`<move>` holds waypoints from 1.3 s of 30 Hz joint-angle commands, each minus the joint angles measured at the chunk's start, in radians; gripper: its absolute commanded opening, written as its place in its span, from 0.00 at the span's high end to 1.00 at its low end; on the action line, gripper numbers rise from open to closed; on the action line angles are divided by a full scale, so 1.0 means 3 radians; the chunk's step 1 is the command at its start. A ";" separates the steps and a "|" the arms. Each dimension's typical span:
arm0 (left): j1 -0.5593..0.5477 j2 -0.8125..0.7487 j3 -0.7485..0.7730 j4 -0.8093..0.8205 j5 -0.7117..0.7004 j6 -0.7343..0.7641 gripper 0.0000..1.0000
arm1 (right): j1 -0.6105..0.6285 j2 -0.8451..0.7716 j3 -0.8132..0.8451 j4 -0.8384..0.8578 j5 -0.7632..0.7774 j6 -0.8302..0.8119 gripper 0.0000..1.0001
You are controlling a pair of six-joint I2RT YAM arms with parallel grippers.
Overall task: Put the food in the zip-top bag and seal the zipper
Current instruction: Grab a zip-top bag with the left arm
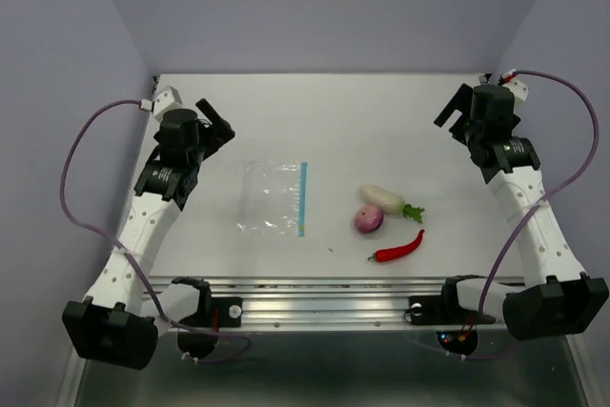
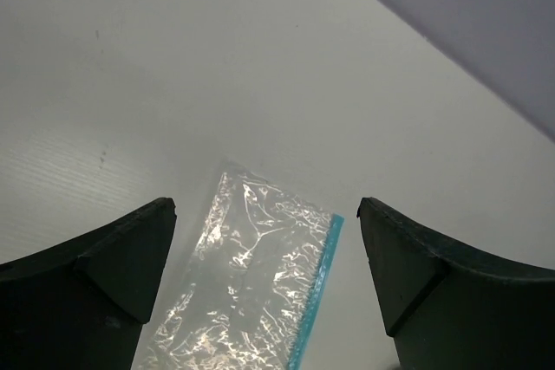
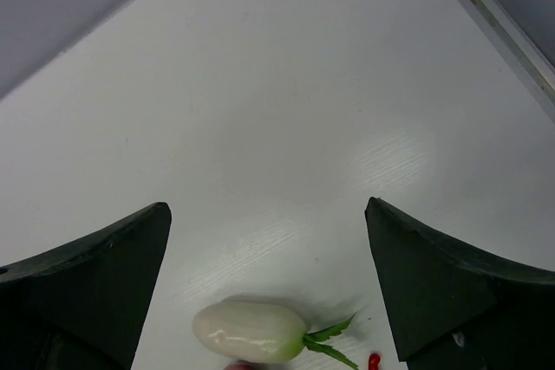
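The clear zip-top bag (image 1: pixel 274 197) lies flat near the table's middle, its light-blue zipper (image 1: pixel 303 198) along its right edge. The bag (image 2: pixel 247 288) and the zipper (image 2: pixel 316 298) also show in the left wrist view. Right of it lie the white radish (image 1: pixel 385 198), the purple-red onion (image 1: pixel 369 220) and the red chili (image 1: pixel 400 249). The radish (image 3: pixel 251 332) shows in the right wrist view. My left gripper (image 1: pixel 218 125) is open and empty, raised at the back left of the bag. My right gripper (image 1: pixel 456 112) is open and empty, raised at the back right of the food.
The white table (image 1: pixel 315 121) is walled by lilac panels at back and sides. A metal rail (image 1: pixel 334 293) runs along the near edge by the arm bases. Purple cables loop beside each arm.
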 commanded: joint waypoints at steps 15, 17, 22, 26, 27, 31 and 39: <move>-0.1608 0.1819 0.0775 -0.0657 -0.0344 0.0328 0.01 | 0.0000 -0.0297 -0.0502 0.0575 -0.0480 -0.0184 0.00; -0.1686 0.2054 0.0893 -0.0765 -0.0411 0.0334 0.01 | 0.0000 -0.0302 -0.0543 0.0596 -0.0501 -0.0178 0.00; -0.1768 0.2239 0.0970 -0.0781 -0.0437 0.0354 0.01 | 0.0000 -0.0368 -0.0686 0.0632 -0.0353 -0.0214 0.00; -0.1890 0.2428 0.1026 -0.0826 -0.0482 0.0365 0.01 | 0.0000 -0.0404 -0.0712 0.0652 -0.0373 -0.0224 0.00; -0.1911 0.2469 0.1057 -0.0872 -0.0579 0.0349 0.01 | 0.0000 -0.0399 -0.0712 0.0652 -0.0384 -0.0234 0.00; -0.1947 0.2638 0.1134 -0.0975 -0.0636 0.0308 0.01 | 0.0000 -0.0404 -0.0733 0.0652 -0.0389 -0.0245 0.00; -0.1983 0.2812 0.1165 -0.1001 -0.0611 0.0288 0.01 | 0.0000 -0.0384 -0.0763 0.0652 -0.0338 -0.0245 0.00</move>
